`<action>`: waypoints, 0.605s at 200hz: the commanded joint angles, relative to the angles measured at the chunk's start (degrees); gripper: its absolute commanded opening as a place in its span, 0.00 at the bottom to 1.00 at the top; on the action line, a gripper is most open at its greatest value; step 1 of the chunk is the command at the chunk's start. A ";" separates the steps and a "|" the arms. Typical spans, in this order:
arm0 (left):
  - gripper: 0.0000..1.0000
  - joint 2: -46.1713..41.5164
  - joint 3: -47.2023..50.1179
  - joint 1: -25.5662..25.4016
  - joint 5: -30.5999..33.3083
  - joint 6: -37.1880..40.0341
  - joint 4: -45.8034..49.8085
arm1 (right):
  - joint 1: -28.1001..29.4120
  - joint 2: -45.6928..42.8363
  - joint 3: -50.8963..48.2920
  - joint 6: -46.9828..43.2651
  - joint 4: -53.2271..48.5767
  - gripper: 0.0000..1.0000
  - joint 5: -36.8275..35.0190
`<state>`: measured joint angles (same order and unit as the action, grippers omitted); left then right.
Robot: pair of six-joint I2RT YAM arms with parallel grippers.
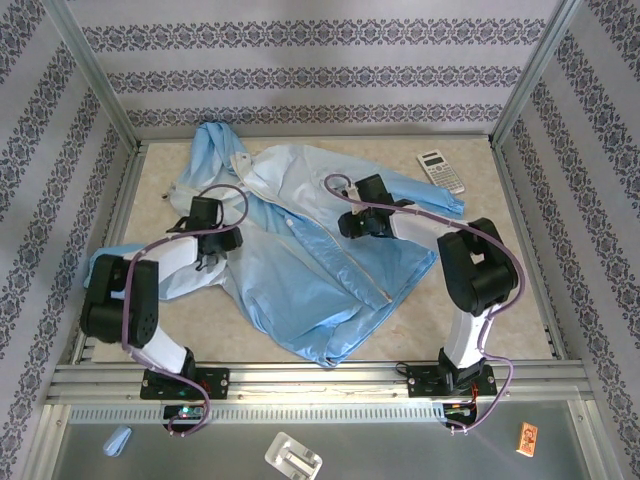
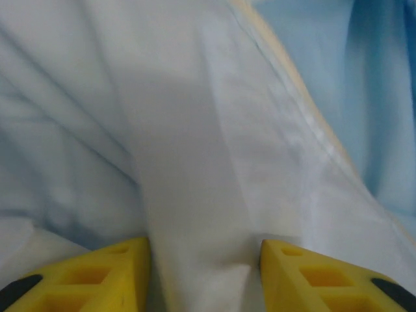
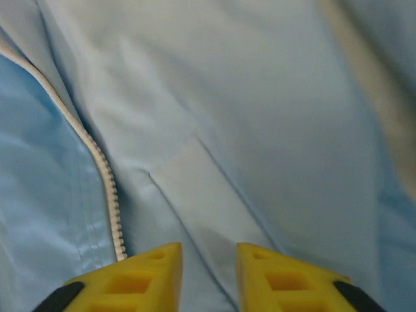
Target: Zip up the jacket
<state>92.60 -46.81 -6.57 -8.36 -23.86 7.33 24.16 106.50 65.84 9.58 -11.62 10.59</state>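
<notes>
Left gripper [image 2: 205,263]: I see the fingers wide apart, a jacket [image 1: 300,265] fold between them.
Right gripper [image 3: 208,263]: narrow gap, nothing held; zipper [image 3: 104,175] just left of fingers.

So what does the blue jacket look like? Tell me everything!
The jacket is big, thin, light blue and crumpled, lying spread on the table, front up. Its hood points to the far side; one sleeve reaches towards the calculator. The white zipper looks undone.
</notes>
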 commanded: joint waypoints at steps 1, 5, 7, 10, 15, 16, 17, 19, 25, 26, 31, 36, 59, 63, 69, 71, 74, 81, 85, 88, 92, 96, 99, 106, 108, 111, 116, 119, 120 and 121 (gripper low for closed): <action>0.43 5.63 -3.67 -3.47 -3.33 -3.06 3.63 | 0.10 -0.15 -2.17 3.49 -2.41 0.23 2.94; 0.43 6.91 -4.49 -4.03 -3.34 -3.00 3.64 | 0.10 -0.23 -2.90 3.58 -2.44 0.23 3.05; 0.43 7.36 -4.71 -4.34 -3.33 -2.98 3.58 | 0.10 -0.24 -3.26 3.64 -2.38 0.22 3.10; 0.43 8.34 -5.35 -4.65 -3.40 -3.10 3.44 | 0.09 -0.30 -3.77 3.68 -2.22 0.22 3.12; 0.43 10.05 -6.27 -5.05 -3.69 -3.36 3.04 | 0.01 -0.39 -4.62 3.81 -2.18 0.21 3.29; 0.43 10.36 -6.45 -5.09 -3.77 -3.42 2.95 | 0.01 -0.40 -4.78 3.84 -2.14 0.20 3.25; 0.43 10.65 -6.59 -5.10 -3.86 -3.49 2.95 | 0.01 -0.41 -4.99 3.85 -2.07 0.20 3.27; 0.42 11.22 -7.04 -5.14 -4.08 -3.72 2.77 | -0.04 -0.48 -5.30 3.90 -2.04 0.20 3.29; 0.40 12.87 -8.11 -5.27 -4.68 -4.21 2.47 | -0.12 -0.66 -6.33 4.16 -1.67 0.17 3.15; 0.39 13.13 -8.25 -5.29 -4.84 -4.24 2.44 | -0.15 -0.71 -6.65 4.19 -1.67 0.17 3.18; 0.38 14.37 -9.54 -5.30 -5.44 -4.43 2.44 | -0.23 -0.89 -7.55 4.45 -1.26 0.15 3.21; 0.37 15.64 -10.79 -5.37 -5.68 -4.57 2.62 | -0.38 -1.06 -8.39 4.98 -0.88 0.13 3.24; 0.36 19.64 -16.94 -6.21 -5.39 -4.11 3.52 | -0.61 -1.98 -11.77 7.20 1.80 0.11 4.47; 0.36 20.27 -18.12 -6.26 -5.27 -4.04 3.84 | -0.61 -2.14 -12.25 7.61 2.30 0.10 4.75; 0.36 21.27 -19.99 -6.43 -5.26 -3.83 4.29 | -0.53 -2.25 -12.79 8.24 3.07 0.10 5.32; 0.36 21.65 -20.67 -6.50 -5.37 -3.72 4.41 | -0.52 -2.37 -12.94 8.43 3.20 0.10 5.49; 0.36 22.10 -21.67 -6.59 -5.43 -3.60 4.64 | -0.52 -2.36 -13.01 8.74 3.62 0.09 5.74; 0.36 23.46 -23.69 -6.70 -5.80 -3.37 5.22 | -0.37 -2.40 -13.22 9.32 4.12 0.09 6.29; 0.36 24.20 -25.30 -6.86 -6.15 -3.23 5.67 | -0.22 -2.42 -13.18 9.60 4.44 0.09 6.49; 0.36 24.65 -26.37 -6.98 -6.37 -3.16 6.00 | -0.11 -2.40 -13.11 9.73 4.49 0.09 6.61; 0.36 25.54 -27.81 -7.12 -6.60 -3.13 6.54 | 0.07 -2.39 -12.97 9.89 4.66 0.09 6.72; 0.36 26.31 -29.27 -7.28 -6.86 -3.02 7.06 | 0.22 -2.27 -12.78 10.00 4.59 0.09 6.83; 0.36 26.85 -30.36 -7.45 -6.99 -2.98 7.42 | 0.41 -2.24 -12.62 10.09 4.66 0.09 6.81; 0.36 28.04 -32.66 -8.01 -7.35 -2.85 8.09 | 0.81 -2.15 -12.15 10.10 4.62 0.08 6.89; 0.36 28.42 -33.29 -8.13 -7.41 -2.86 8.30 | 0.91 -2.03 -12.01 10.15 4.66 0.08 6.90; 0.36 28.93 -34.24 -8.41 -7.50 -2.75 8.57 | 1.11 -1.96 -11.83 10.19 4.66 0.08 6.90; 0.36 29.77 -35.84 -8.92 -7.59 -2.70 8.99 | 1.34 -1.84 -11.53 10.14 4.65 0.08 6.90; 0.36 30.28 -36.75 -9.13 -7.69 -2.69 9.37 | 1.47 -1.76 -11.37 10.13 4.53 0.08 6.82; 0.36 30.50 -37.07 -9.28 -7.75 -2.69 9.41 | 1.53 -1.74 -11.32 10.16 4.51 0.08 6.82; 0.36 30.65 -37.36 -9.40 -7.78 -2.64 9.57 | 1.56 -1.74 -11.20 10.22 4.51 0.08 6.82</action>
<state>118.67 -78.46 -13.34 -13.91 -26.63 11.49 23.97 103.74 54.61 18.13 -5.19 15.55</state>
